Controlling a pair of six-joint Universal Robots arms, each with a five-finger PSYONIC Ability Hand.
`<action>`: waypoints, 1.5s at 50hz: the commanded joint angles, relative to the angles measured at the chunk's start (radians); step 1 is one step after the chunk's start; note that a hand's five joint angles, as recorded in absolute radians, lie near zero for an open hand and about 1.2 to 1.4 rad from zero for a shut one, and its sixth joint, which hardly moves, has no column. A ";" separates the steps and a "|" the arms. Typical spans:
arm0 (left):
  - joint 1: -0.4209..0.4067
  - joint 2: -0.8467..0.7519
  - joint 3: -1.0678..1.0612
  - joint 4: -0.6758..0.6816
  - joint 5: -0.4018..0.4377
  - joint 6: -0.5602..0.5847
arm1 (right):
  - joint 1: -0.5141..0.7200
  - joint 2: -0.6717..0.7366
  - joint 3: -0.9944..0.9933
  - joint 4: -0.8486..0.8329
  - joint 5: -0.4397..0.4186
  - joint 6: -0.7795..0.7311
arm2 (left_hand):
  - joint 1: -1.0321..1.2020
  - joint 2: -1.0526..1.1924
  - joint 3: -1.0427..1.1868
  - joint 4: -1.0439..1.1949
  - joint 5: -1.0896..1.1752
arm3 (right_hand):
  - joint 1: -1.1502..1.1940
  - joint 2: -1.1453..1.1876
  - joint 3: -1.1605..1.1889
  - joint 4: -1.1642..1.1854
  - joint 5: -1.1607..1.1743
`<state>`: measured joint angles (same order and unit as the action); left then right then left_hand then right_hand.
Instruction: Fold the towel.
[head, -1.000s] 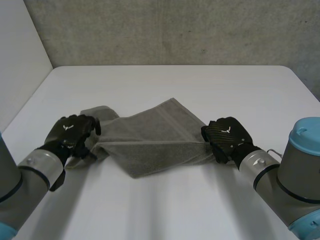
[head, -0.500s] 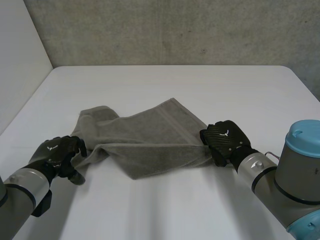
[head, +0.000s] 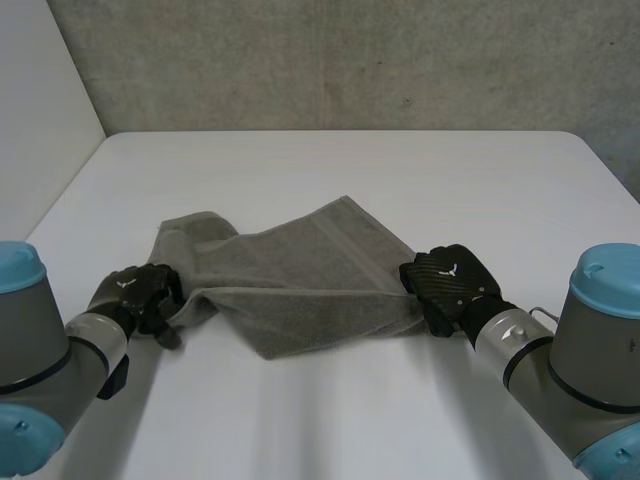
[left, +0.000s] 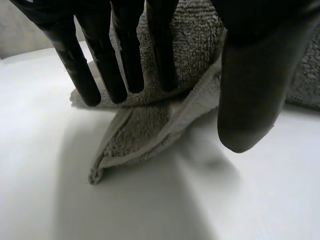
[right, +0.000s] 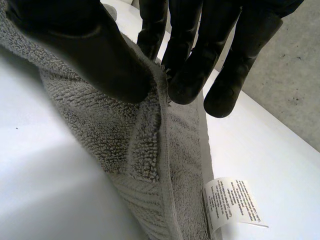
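A grey towel lies crumpled and partly folded in the middle of the white table. My left hand is at the towel's near left corner. In the left wrist view its fingers are straight and stand apart from the thumb, with the towel's folded corner lying on the table between them. My right hand is at the towel's right edge. In the right wrist view its thumb and fingers pinch the towel's hem.
A white care label hangs from the towel's hem below my right hand. Grey walls stand behind the table and along its left side. Bare tabletop runs along the front, between my two arms.
My left hand drew back off the towel's left corner toward the front edge, then came in again to that corner. The right hand has kept its pinch and place.
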<state>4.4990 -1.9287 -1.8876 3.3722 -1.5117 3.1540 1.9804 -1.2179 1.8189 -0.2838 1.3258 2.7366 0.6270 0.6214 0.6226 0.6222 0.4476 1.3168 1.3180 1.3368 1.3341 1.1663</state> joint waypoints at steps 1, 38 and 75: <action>-0.001 -0.027 0.048 0.015 0.002 -0.058 | 0.000 0.001 -0.001 0.000 0.001 0.000 | 0.421 0.427 0.426 0.426 0.426 | 0.079 0.078 0.060 0.062 0.055; 0.117 0.099 0.044 0.058 0.002 -0.069 | -0.049 0.138 -0.121 0.218 0.007 0.002 | 0.769 0.775 0.774 0.774 0.774 | -0.410 -0.411 -0.430 -0.427 -0.434; 0.104 0.591 0.381 -0.276 0.127 -0.140 | -0.221 -0.436 -0.576 0.497 -0.122 0.012 | 0.769 0.775 0.774 0.774 0.774 | 0.079 0.078 0.060 0.062 0.055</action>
<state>4.6154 -1.4243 -1.6748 3.1972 -1.3960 3.0460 1.7917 -1.5721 1.4745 0.0923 1.2459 2.7442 1.3079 1.3254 1.3325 1.3539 1.1440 1.3402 1.3312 1.3276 1.3343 1.1704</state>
